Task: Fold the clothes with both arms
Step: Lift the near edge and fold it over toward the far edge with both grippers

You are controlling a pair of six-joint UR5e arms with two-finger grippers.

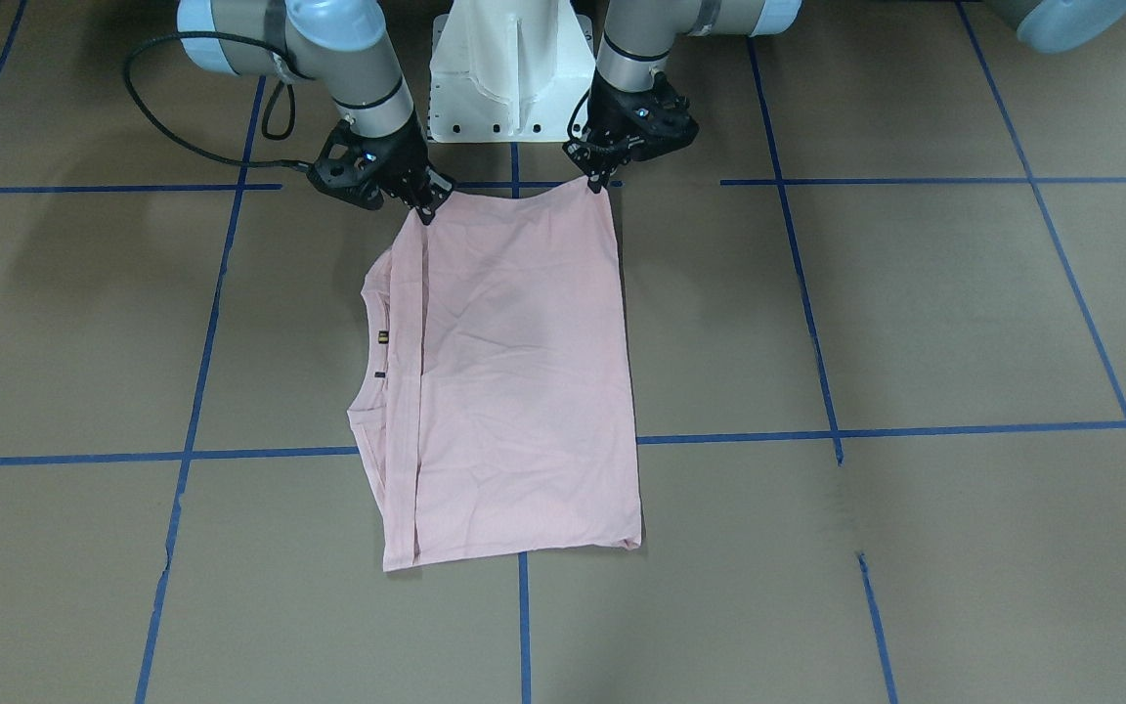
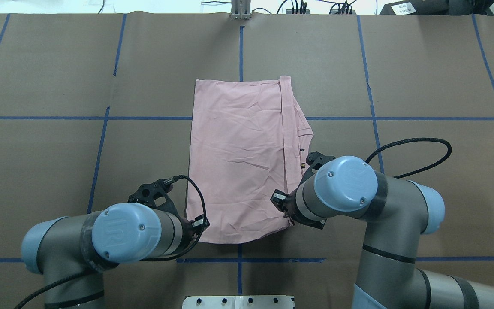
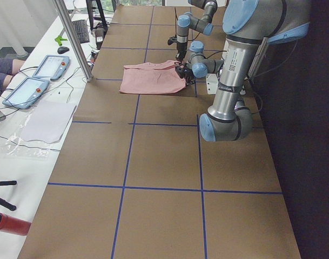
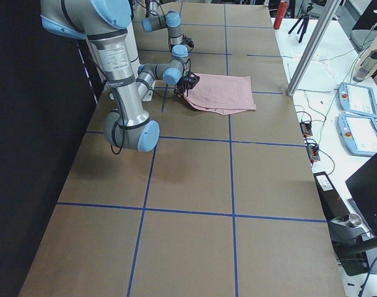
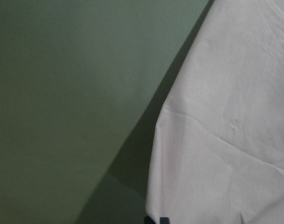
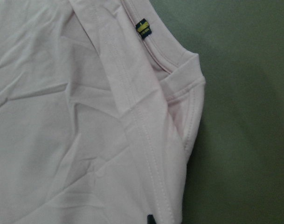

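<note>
The pale pink T-shirt (image 1: pixel 524 372) lies folded on the brown table, plain side up, its ribbed collar with a small label (image 1: pixel 382 337) on the robot's right. It also shows in the overhead view (image 2: pixel 238 159). My left gripper (image 1: pixel 602 183) is shut on the shirt's near corner on the robot's left, close to the table. My right gripper (image 1: pixel 423 210) is shut on the near corner on the collar side. The edge between them sags slightly. The left wrist view shows the shirt (image 5: pixel 225 116), and the right wrist view its collar label (image 6: pixel 142 29). The Snoopy drawing is hidden.
The white pedestal base (image 1: pixel 511 68) stands just behind the grippers. Blue tape lines (image 1: pixel 915 430) cross the brown table. A side table with tablets (image 3: pixel 24 89) and a metal pole (image 3: pixel 72 38) stands beyond the far edge.
</note>
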